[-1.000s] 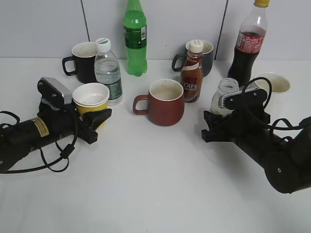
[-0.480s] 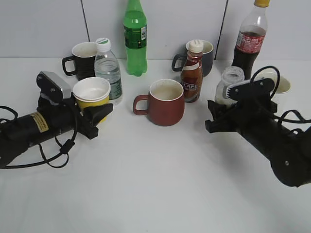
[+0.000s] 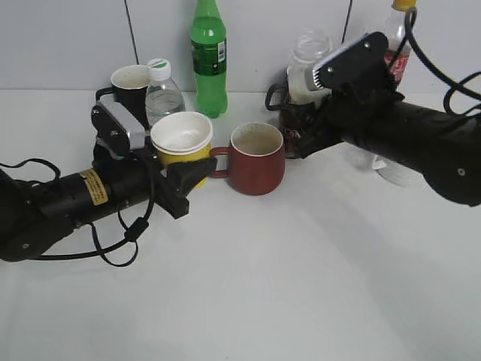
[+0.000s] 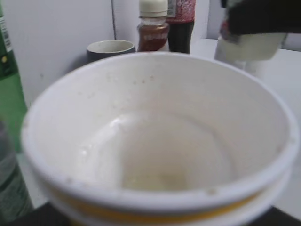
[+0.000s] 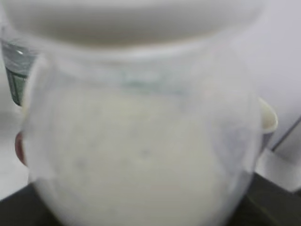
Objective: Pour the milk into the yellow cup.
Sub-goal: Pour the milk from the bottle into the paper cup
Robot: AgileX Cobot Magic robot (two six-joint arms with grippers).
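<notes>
Just left of the red-brown mug (image 3: 258, 158), which we take as landmark, we note the yellow cup (image 3: 181, 140) lifted off the desk (image 3: 248, 286), its rim close to the mug's handle. The left tool (image 3: 179, 180) is closed around the cup's lower body; in the left wrist view the cup's white inside (image 4: 160, 150) looks dry and empty, with no liquid showing. Above and to the right of the mug, the right tool (image 3: 304, 124) grips the milk (image 3: 307, 66), carried high in front of the back wall. The exterior view shows the bottle's clear neck and open mouth above the arm and its creamy body beside the tool, roughly upright, perhaps slightly tilted; we cannot settle which. In the right wrist view the bottle (image 5: 141, 141) fills the frame, creamy liquid reaching well up its body, so we judge that little or nothing has been poured. Both pick-ups appear done. Remaining, in our judgement: bring the bottle mouth over the cup, which sits on the mug's far side from it, then tilt and pour. The bottle mouth and cup rim are well apart. Behind the mug stands a green bottle (image 3: 209, 60).
</notes>
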